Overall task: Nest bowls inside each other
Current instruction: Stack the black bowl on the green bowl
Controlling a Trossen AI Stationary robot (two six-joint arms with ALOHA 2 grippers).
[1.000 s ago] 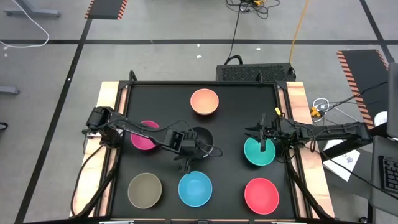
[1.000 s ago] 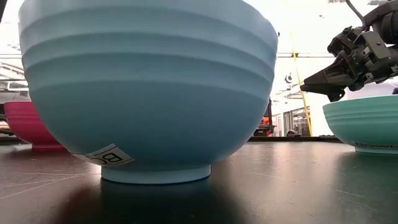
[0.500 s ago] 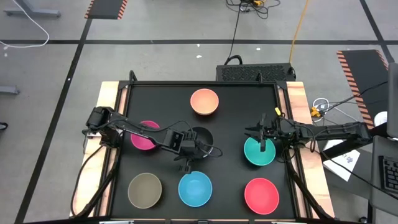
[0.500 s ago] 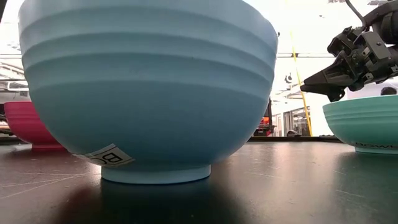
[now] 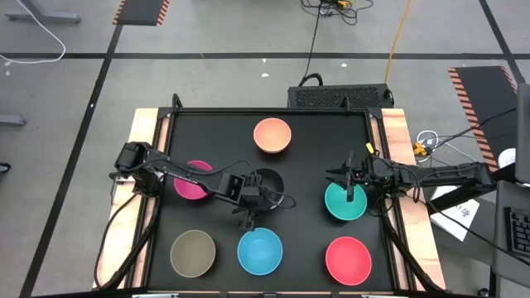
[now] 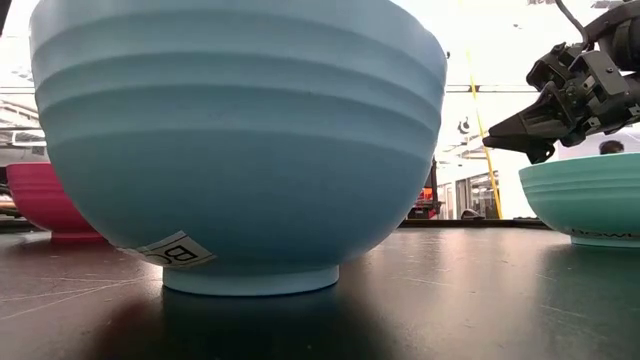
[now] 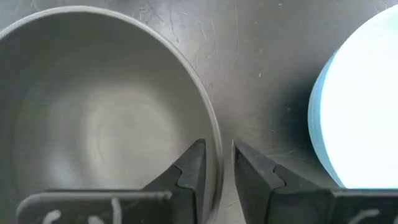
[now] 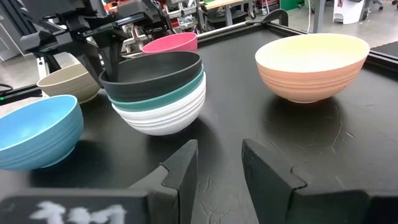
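Note:
A stack of three bowls stands on its white bottom bowl at the table's middle: the black bowl (image 8: 152, 70) sits in a dark green one (image 8: 163, 93), which sits in a white one (image 8: 165, 115). My left gripper (image 7: 219, 144) points steeply down at the black bowl's near left rim (image 7: 217, 134), slightly open. One finger is inside the bowl and one outside, with a sliver of gap on each side. My right gripper (image 8: 217, 146) waits open and empty at the right, beside the teal bowl (image 5: 345, 203).
Single bowls stand on the black table (image 5: 315, 232): peach (image 5: 272, 135) at the far middle, magenta (image 5: 192, 180) at the left. Olive (image 5: 192, 252), light blue (image 5: 260, 251) and red (image 5: 348, 259) stand along the near edge. The light blue bowl is close to my left gripper.

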